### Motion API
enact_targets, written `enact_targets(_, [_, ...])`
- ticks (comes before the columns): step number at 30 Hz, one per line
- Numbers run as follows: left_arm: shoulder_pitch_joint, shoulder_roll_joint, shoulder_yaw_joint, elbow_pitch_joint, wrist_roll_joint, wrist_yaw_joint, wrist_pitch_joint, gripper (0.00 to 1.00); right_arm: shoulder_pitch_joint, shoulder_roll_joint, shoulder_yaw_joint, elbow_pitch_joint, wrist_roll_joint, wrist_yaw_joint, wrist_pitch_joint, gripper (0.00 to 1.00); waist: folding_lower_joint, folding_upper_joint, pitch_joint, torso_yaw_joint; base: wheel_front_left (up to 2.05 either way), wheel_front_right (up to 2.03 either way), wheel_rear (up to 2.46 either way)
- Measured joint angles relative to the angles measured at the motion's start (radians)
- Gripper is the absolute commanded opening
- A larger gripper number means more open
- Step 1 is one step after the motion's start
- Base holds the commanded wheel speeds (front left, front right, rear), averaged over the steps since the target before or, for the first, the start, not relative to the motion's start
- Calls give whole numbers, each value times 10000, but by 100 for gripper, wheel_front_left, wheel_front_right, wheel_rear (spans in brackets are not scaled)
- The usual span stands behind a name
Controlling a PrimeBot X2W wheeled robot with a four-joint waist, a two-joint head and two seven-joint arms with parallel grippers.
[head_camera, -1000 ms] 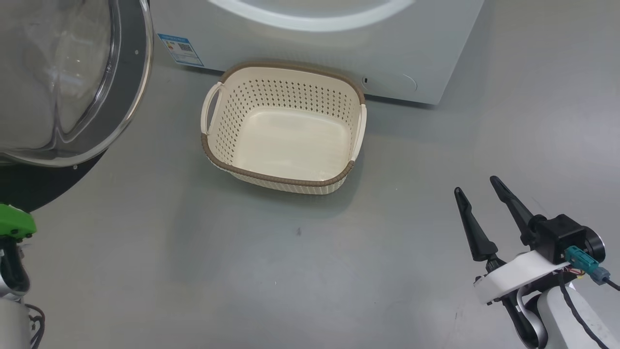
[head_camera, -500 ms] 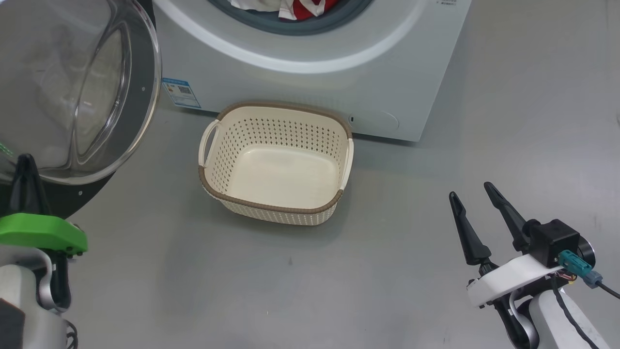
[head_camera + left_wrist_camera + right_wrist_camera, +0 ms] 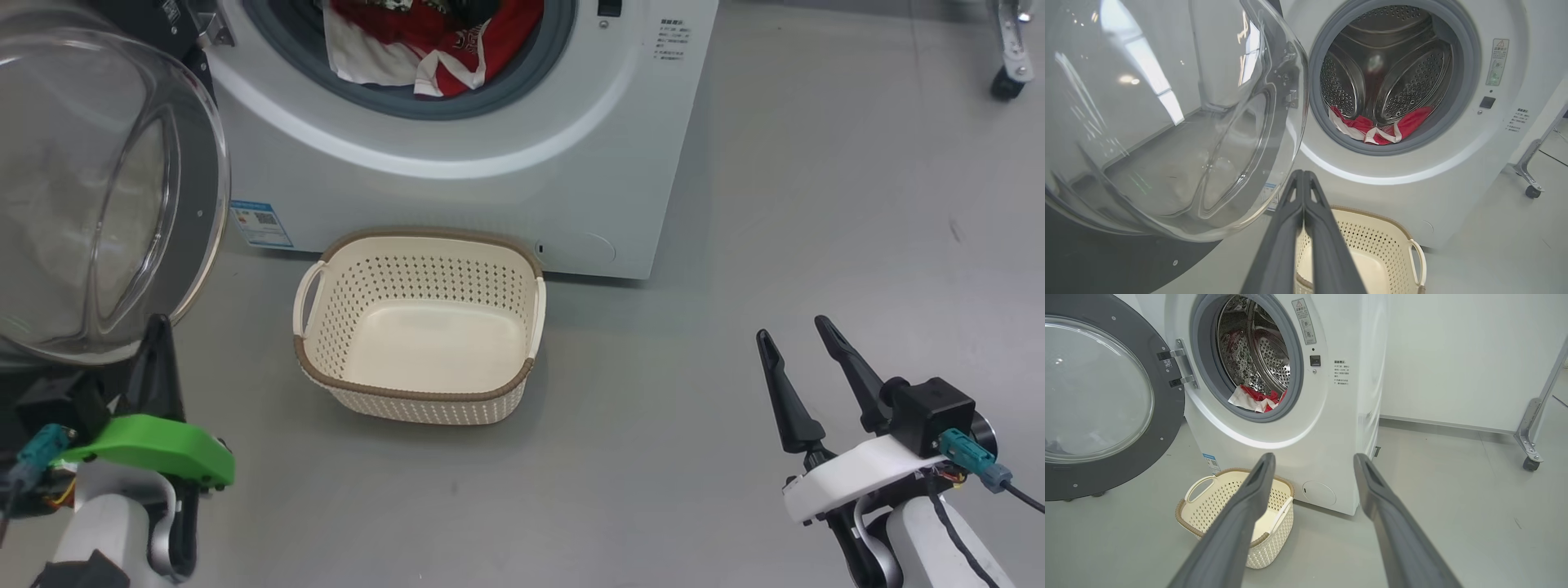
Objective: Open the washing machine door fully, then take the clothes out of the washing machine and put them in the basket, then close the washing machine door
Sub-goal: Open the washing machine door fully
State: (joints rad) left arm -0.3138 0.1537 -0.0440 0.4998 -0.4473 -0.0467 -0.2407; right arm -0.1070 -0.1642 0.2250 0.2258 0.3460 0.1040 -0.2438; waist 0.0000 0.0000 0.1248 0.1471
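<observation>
Here we go: the washing machine door (image 3: 106, 196) is hanging swung out to the left of the washing machine (image 3: 490, 188), its glass bowl bulging towards us, and the round opening is standing exposed. It is looking wide enough for an arm to get through. The basket (image 3: 424, 238) is sitting on the floor (image 3: 694, 408) right at the machine's foot, directly below the opening. That looks a sensible spot, since anything lifted out only needs lowering. It is holding nothing at this point.

The left gripper (image 3: 161, 327) is hovering out in front of the machine, close under the door's lower edge, with its two fingers pressed flat together. To my eye that is a pushing pose and not a grabbing one. Whether it is touching the rim I cannot tell. The right gripper (image 3: 792, 328) is waiting well out in front of the machine, towards its right side, fingers spread wide and carrying nothing. I'd call it ready for a reach into the drum (image 3: 1384, 73).

Now the clothes (image 3: 424, 41): they are lying inside the machine at the bottom front of the drum. They are red fabric with white panels and trim, crumpled in a loose heap. One white piece is spilling over the grey rubber ring (image 3: 1468, 77) at the lip. They are looking soft and tangled, so one pinch may be dragging several pieces at once.
</observation>
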Motion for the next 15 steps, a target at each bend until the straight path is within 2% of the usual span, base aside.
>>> enact_targets(15, [1101, -529, -556, -660, 349, -109, -82, 0, 354, 92, -153, -73, 0, -23, -12, 100, 0, 0, -646, -974, 0, 0, 0])
